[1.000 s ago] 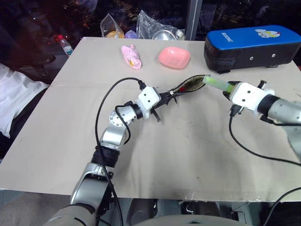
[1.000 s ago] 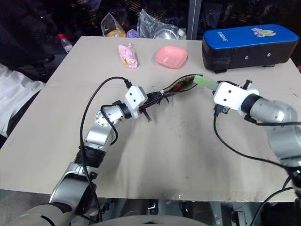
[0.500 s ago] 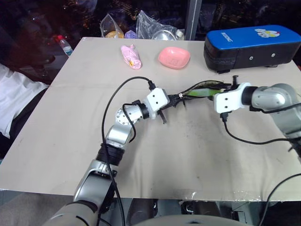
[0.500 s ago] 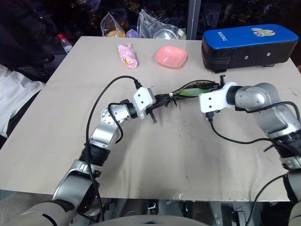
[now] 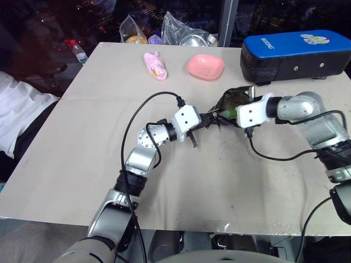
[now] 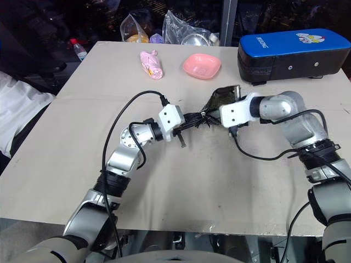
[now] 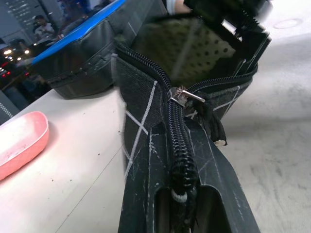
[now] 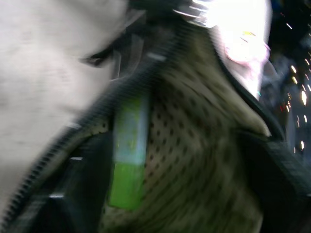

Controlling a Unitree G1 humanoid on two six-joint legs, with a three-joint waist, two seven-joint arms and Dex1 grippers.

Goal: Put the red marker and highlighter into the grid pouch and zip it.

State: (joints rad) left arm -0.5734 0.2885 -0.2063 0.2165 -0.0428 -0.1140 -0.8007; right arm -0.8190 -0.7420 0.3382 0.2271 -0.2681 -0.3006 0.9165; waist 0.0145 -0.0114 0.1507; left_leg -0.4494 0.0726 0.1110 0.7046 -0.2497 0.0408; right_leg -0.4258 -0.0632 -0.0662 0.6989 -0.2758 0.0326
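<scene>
In the head views, the flat black fabric grid pouch [image 5: 229, 103] with thin white lines sits near the middle of the beige desk [image 5: 82, 142], its mouth gaping and a sliver of green showing inside. The left hand [image 5: 204, 121] reaches in level from the left and pinches the pouch's closed end, its two black fingers pressed together on the fabric. The right hand [image 6: 226, 104] comes from the right and is pushed up against the open mouth, hidden behind its white wrist block, so the fingers' spread cannot be read here. Behind them on the desk lie a shallow pink dish [image 5: 204, 67], a crumpled pink wrapper [image 5: 153, 65] and a large blue-and-black hard case [image 5: 293, 55] (all well apart from the pouch). In the left wrist view, the pouch's black zipper [image 7: 177, 141] runs straight out from between the fingers to its metal slider [image 7: 185, 94], beyond which the mouth opens on a pale dotted lining [image 7: 194, 53]. In the right wrist view, the short light-green highlighter [image 8: 127, 155] with its paler cap lies inside the pouch against that lining, just beside the zipper edge, with no finger on it; the right hand looks spread. The red marker cannot be made out.
</scene>
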